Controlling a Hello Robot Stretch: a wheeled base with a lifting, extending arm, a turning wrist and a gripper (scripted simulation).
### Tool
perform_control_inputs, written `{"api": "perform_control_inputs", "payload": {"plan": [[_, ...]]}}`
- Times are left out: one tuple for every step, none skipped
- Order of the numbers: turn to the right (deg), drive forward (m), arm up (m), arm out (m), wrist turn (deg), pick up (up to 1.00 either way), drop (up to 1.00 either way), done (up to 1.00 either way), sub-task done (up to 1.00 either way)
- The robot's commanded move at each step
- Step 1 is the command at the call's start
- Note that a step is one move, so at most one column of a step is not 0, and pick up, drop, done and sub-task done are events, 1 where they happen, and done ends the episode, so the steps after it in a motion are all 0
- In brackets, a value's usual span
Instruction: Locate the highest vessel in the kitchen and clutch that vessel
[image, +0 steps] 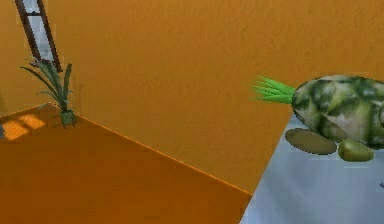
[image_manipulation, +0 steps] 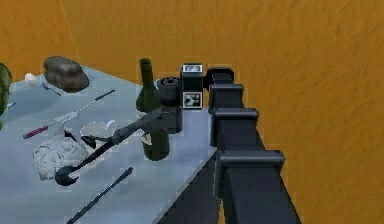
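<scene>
A tall dark green bottle (image_manipulation: 150, 108) stands upright on the pale blue-grey table (image_manipulation: 170, 185) in the arm side view. The dark arm (image_manipulation: 240, 150) rises from the bottom edge, with two white marker squares (image_manipulation: 190, 85) at its far end. Left of them is my gripper (image_manipulation: 85, 165); its body is close against the bottle and its thin fingers (image_manipulation: 110, 145) slant down to the left above the tabletop. A small white cup (image_manipulation: 97, 130) and a crumpled whitish thing (image_manipulation: 55, 157) lie by the fingers. I cannot tell whether the gripper holds anything.
A brown loaf-like lump (image_manipulation: 65, 70) and several thin utensils (image_manipulation: 85, 108) lie farther along the table. The forward view has the table corner (image: 300, 190) with a mottled green round thing (image: 345, 105) and brown ovals (image: 310, 140), orange floor, and a potted plant (image: 58, 90) in the corner.
</scene>
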Motion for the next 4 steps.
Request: {"api": "perform_control_inputs", "payload": {"plan": [[0.0, 0.0, 0.0, 0.0, 45.0, 0.0, 0.0, 0.0, 0.0], [0.0, 0.0, 0.0, 0.0, 15.0, 0.0, 0.0, 0.0, 0.0], [0.0, 0.0, 0.0, 0.0, 0.0, 1.0, 0.0, 0.0, 0.0], [0.0, 0.0, 0.0, 0.0, 0.0, 0.0, 0.0, 1.0, 0.0]]}}
